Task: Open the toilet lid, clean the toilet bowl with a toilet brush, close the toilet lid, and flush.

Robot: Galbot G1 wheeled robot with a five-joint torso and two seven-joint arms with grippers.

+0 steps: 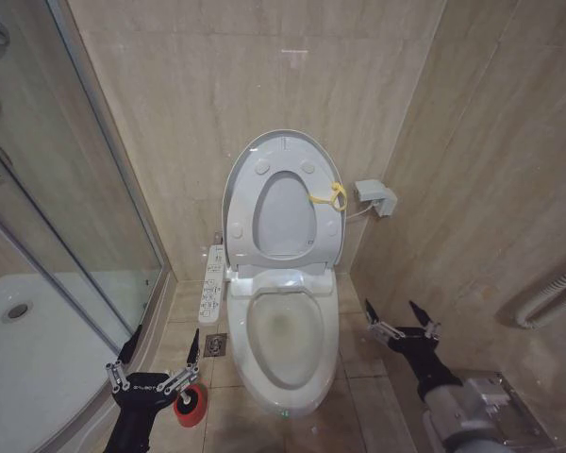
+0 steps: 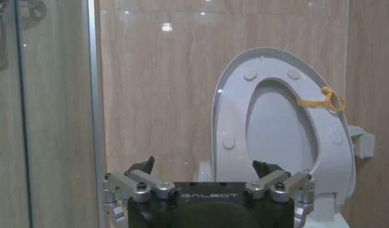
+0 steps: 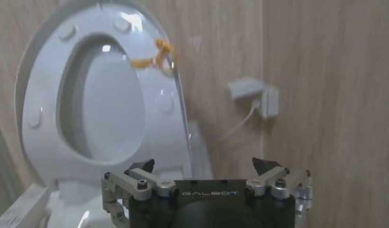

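- The toilet lid (image 1: 285,143) is standing raised against the back wall together with the seat ring (image 1: 285,215), the yellow loop (image 1: 332,197) hanging at the rim on the robot's right side; the opening step looks done.
- The toilet bowl (image 1: 285,332) is lying open in the middle, its long axis running away from the robot toward the wall, with brownish staining showing inside.
- The red brush holder (image 1: 191,402) is sitting on the floor at the bowl's left, just beside and partly under the left pincer (image 1: 155,361); the brush itself is too hidden to make out.
- The left pincer is hovering low, with its fingers spread wide and gripping nothing; it is by far the nearer arm to the holder, so fetching the brush would likely fall to it, reaching down and slightly right.
- The right pincer (image 1: 402,317) is moving on the bowl's right side, near the side wall, also gaping wide and empty, touching nothing.
- A control panel (image 1: 211,281) is sitting at the bowl's left rear.
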